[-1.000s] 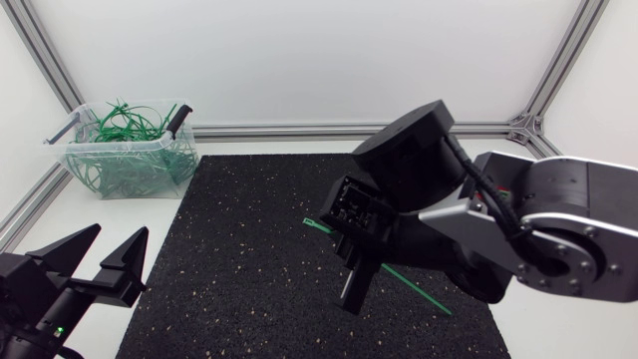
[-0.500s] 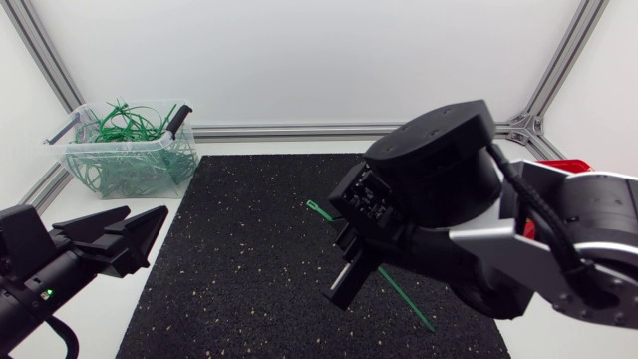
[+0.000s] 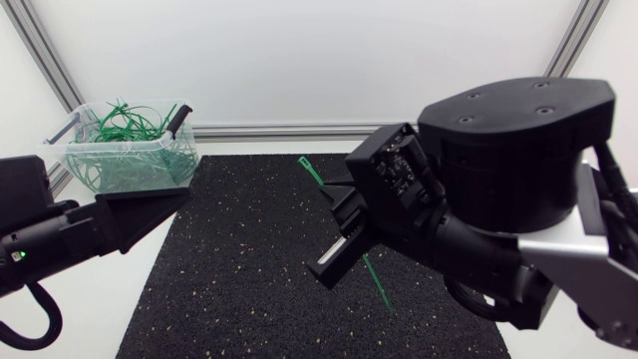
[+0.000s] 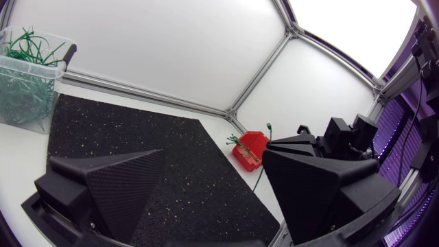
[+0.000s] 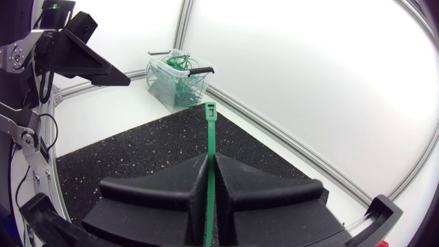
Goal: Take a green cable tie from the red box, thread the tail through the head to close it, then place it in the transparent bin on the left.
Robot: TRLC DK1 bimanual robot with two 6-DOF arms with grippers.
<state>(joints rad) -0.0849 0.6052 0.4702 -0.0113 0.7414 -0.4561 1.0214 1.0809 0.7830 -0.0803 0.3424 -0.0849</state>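
right gripper (image 3: pixel 334 261): clenched on the green cable tie (image 3: pixel 374 277). In the r. wrist view both fingers (image 5: pixel 164 189) press flat on the strap from 2 sides, gripper (image 5: pixel 210 163) squeezed tight.
cable tie: off the bench and up in the air over the black mat (image 3: pixel 239 269), about mid-mat. Head end (image 5: pixel 210 108) sticks out well past the fingertips, tail hangs out the other side below the fingers. The strap looks straight, not looped yet.
left gripper (image 3: pixel 150 209): released and holding nothing. The l. wrist view shows the fingers (image 4: pixel 116 185) spread wide, gripper (image 4: pixel 214 156) aimed across the mat at the r. arm. It sits over the mat's left edge.
gap between grippers: well apart, no contact. The tie (image 4: pixel 268 127) shows ahead of the l. gripper, w/ the r. gripper (image 4: pixel 295 140) beside it.
transparent bin (image 3: pixel 75 150): far-left corner of the bench, just off the mat's far-left corner, full of green tie loops (image 3: pixel 125 125).
red box (image 4: pixel 250 147): on bare bench just off the mat's right edge, toward the far-right corner, w/ green ties (image 4: pixel 236 140) poking out. In the head view the r. arm hides it.
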